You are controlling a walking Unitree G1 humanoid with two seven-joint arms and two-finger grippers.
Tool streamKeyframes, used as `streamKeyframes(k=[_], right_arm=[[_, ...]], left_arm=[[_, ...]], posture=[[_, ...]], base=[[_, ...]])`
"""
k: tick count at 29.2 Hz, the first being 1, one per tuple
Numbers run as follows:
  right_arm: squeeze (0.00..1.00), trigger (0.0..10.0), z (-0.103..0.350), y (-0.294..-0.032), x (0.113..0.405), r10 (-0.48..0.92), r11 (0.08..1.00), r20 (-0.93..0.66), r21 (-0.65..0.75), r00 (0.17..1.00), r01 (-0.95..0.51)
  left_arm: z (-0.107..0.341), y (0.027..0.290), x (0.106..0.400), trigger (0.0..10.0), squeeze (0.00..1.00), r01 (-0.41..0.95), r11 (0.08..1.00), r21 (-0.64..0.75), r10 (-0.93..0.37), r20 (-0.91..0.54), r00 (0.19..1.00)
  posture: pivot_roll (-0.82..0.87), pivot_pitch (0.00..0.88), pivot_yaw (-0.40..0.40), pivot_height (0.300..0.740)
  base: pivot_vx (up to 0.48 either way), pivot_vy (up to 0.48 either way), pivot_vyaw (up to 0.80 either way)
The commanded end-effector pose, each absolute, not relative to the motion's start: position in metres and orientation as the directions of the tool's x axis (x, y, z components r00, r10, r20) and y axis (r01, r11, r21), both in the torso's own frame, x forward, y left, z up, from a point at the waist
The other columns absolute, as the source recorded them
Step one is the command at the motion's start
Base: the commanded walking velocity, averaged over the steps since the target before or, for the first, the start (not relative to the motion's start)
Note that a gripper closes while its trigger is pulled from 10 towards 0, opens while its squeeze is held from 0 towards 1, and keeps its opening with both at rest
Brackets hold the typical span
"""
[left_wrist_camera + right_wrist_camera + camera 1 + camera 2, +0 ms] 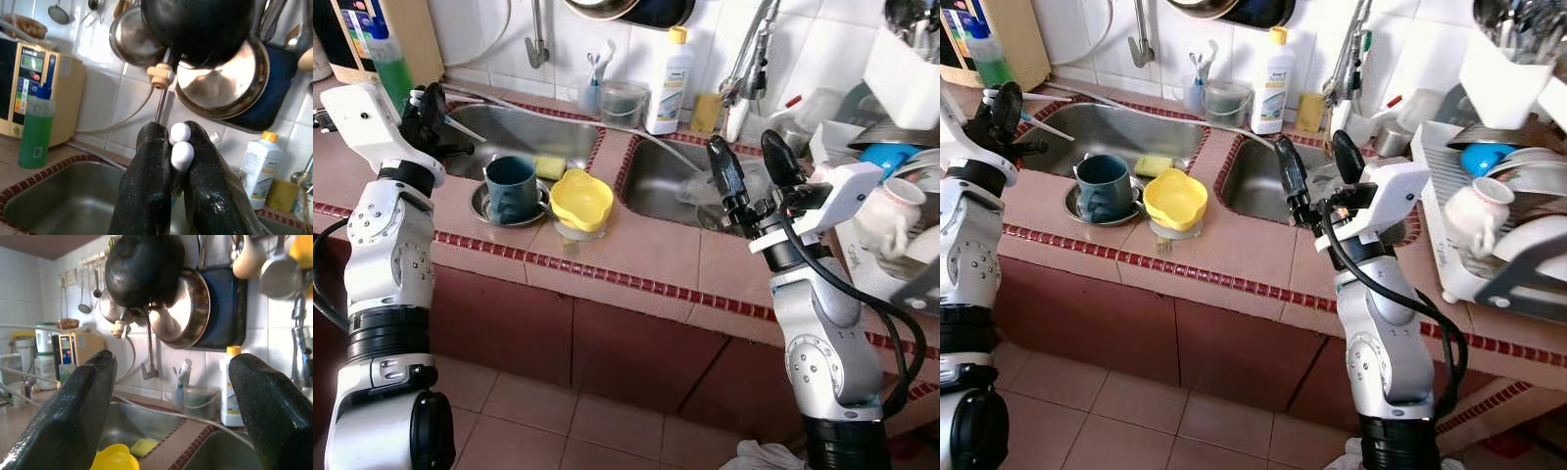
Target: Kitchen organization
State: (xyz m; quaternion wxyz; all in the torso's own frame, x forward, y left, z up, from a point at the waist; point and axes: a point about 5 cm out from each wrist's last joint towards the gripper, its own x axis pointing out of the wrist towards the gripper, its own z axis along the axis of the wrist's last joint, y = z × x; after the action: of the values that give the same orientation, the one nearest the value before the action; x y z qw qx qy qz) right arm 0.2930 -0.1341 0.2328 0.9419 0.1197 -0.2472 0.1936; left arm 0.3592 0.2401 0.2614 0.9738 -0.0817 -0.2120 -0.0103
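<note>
My left gripper (429,116) is raised over the left sink (524,132), shut on a pair of white chopsticks (465,129). Their rounded ends (182,152) poke out between the black fingers (146,186). My right gripper (749,157) hangs open over the right sink (656,186) with nothing between its fingers (73,416). On the counter in front of the left sink, a teal mug (512,188) stands on a metal saucer. Beside it a yellow bowl (580,199) rests on a small container, and a yellow sponge (549,167) lies just behind.
A dish rack (1489,245) full of crockery, with a white cup (1474,213), stands on the right. A white detergent bottle (670,83), a clear tub (624,103) and a green soap bottle (389,64) line the tiled wall. Pans (220,73) hang above.
</note>
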Motion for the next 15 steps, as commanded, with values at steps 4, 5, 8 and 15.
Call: streamKeyframes(k=[4, 5, 8, 15], right_arm=[[0.00, 10.0, 0.2325, -0.1369, 0.2922, 0.310, 0.897, 0.510, 0.123, 0.802, -0.425], [0.00, 10.0, 0.2325, -0.1369, 0.2922, 0.310, 0.897, 0.510, 0.123, 0.802, -0.425], [0.00, 10.0, 0.2322, -0.1362, 0.2922, 0.315, 0.895, 0.509, 0.122, 0.801, -0.429], [0.00, 10.0, 0.2325, -0.1354, 0.2919, 0.323, 0.891, 0.510, 0.121, 0.797, -0.438]], left_arm=[[0.2682, 0.2396, 0.3586, 10.0, 0.00, 0.069, 0.987, -0.148, 0.002, 0.434, 0.901], [0.2682, 0.2396, 0.3586, 10.0, 0.00, 0.069, 0.987, -0.148, 0.002, 0.434, 0.901], [0.2676, 0.2398, 0.3587, 10.0, 0.00, 0.070, 0.987, -0.147, 0.001, 0.433, 0.901], [0.2669, 0.2396, 0.3586, 10.0, 0.00, 0.070, 0.987, -0.147, 0.000, 0.433, 0.901]], posture=[[0.07, 0.000, -0.072, 0.740], [0.07, 0.000, -0.072, 0.740], [0.07, 0.000, -0.074, 0.740], [0.08, 0.000, -0.077, 0.740]], base=[[0.346, 0.000, 0.00], [0.345, 0.000, 0.00], [0.345, 0.000, 0.00], [0.348, 0.000, 0.00]])
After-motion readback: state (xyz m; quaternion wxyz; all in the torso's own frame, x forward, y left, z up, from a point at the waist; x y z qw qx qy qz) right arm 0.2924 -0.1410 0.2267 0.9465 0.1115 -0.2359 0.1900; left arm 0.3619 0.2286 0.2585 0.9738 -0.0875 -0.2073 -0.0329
